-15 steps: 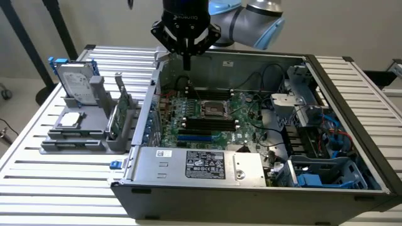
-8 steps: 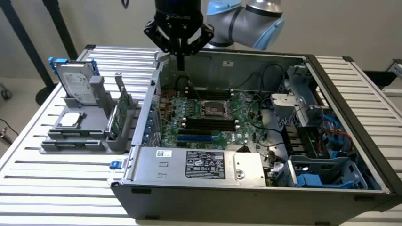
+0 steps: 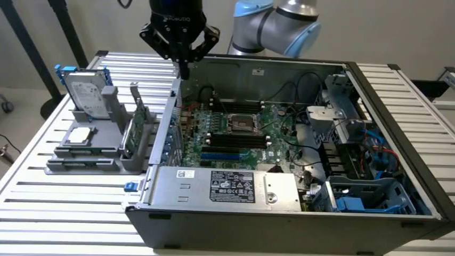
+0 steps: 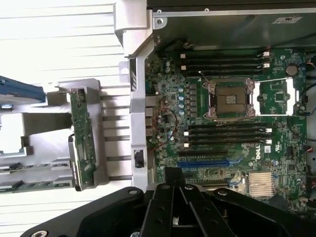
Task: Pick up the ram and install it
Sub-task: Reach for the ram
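**Gripper (image 3: pixel 183 73) clenched on nothing, ram (image 4: pixel 34 186) sitting in the rack**

Hard bits first. The ram is just a thin green strip lying in a slot of the grey rack (image 3: pixel 92 160). The wrist picture's edge cuts it off, so I can't make out any chips. From the exterior view I can't tell it apart from the rack's near slots. Up top in that view the arm (image 3: pixel 284 26) is cropped too. In the wrist view the gripper's (image 4: pixel 174 177) black body covers one edge of the motherboard (image 4: pixel 222 113).

Gripper itself: jaws pressed together, nothing between them, touching nothing. It hangs about midway along the case, above the side between rack and motherboard, well apart from the ram.

Exterior view gives you the hard drive (image 3: pixel 87 93) upright at the rack's far end, a small chip (image 3: pixel 78 135) lying flat and a green card (image 3: pixel 135 130) standing on edge, all on the slatted table (image 3: pixel 50 213). Wrist view looks straight down on the black slots (image 4: pixel 227 132) either side of the CPU socket (image 4: pixel 231 98).
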`<state>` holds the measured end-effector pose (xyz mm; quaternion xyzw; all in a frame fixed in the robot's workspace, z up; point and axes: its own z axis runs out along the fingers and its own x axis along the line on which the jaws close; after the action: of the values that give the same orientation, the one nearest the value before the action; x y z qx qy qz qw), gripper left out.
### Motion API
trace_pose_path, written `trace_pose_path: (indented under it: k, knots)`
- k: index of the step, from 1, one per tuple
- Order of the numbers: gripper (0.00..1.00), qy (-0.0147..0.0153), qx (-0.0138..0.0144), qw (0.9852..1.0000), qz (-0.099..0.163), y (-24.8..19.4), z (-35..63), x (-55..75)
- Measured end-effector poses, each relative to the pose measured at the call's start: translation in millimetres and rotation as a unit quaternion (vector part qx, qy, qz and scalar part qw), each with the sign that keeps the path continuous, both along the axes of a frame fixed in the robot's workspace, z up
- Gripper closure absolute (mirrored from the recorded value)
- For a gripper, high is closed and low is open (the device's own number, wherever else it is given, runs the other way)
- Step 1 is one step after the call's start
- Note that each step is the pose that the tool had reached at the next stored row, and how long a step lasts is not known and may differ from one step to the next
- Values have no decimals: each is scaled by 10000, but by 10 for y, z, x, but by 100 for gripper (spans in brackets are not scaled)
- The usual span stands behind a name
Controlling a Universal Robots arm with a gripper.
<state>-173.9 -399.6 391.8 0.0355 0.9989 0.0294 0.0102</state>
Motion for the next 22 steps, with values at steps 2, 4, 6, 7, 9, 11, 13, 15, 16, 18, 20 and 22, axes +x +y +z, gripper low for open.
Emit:
trace_pose_path:
  k: [2, 4, 6, 7, 9, 11, 13, 15, 16, 18, 20, 22]
  knots:
    - [89, 0, -4, 10000, 0, 0, -3, -91]
    - [89, 0, -8, 10000, 0, 0, -7, -180]
    - [89, 0, -13, 10000, 0, -1, -13, -273]
    - [89, 0, -16, 10000, 0, -1, -17, -319]
    - [89, 2, -20, 10000, 1, -4, -30, -408]
    - [89, 8, -25, 10000, 0, -9, -45, -497]
    - [89, 21, -34, 10000, 0, -14, -63, -580]
    - [89, 32, -41, 10000, 1, -20, -81, -663]
    - [89, 38, -45, 10000, 0, -22, -91, -708]
    - [89, 43, -49, 10000, 0, -28, -113, -798]
    - [89, 48, -54, 10000, 1, -33, -134, -889]
    - [89, 52, -59, 10000, 0, -37, -155, -979]
